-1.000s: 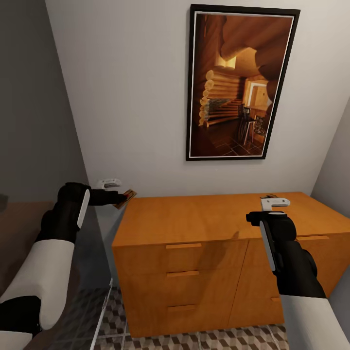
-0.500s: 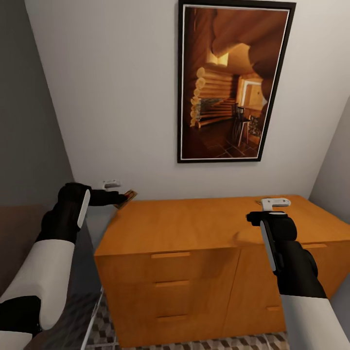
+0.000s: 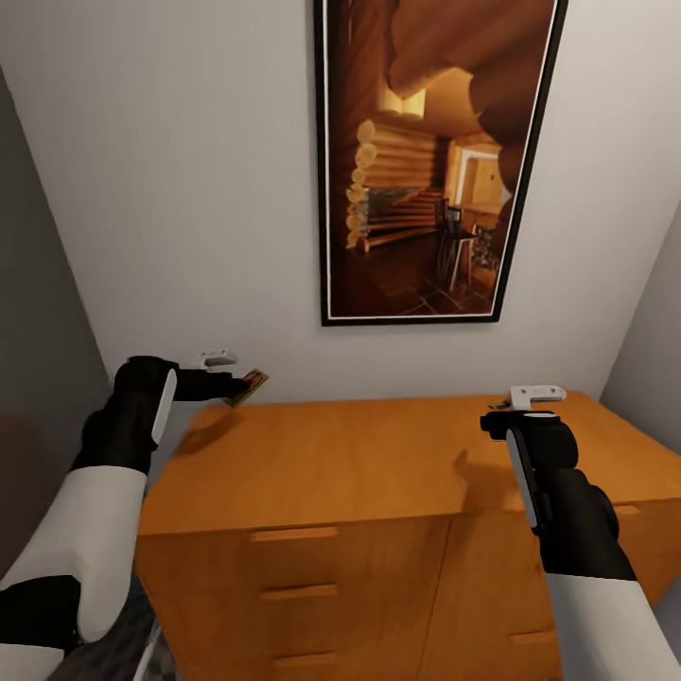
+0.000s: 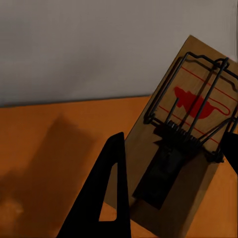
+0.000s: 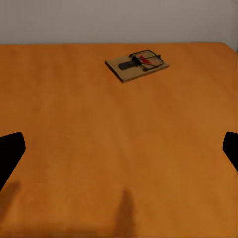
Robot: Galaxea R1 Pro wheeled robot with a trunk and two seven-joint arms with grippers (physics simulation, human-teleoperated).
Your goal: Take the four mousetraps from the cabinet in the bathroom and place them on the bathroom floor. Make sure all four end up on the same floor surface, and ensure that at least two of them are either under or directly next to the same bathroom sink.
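While the left gripper point(image 3: 236, 386) is clamping one mousetrap point(image 4: 186, 148), the right gripper point(image 3: 511, 405) is hanging wide open short of another mousetrap point(image 5: 137, 64) on the cabinet point(image 3: 331, 463).

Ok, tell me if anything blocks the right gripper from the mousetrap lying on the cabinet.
Nothing visible does. In the right wrist view the mousetrap lies flat on the cabinet, with bare wood between it and the open right gripper. The left gripper holds another mousetrap, well off to the side.
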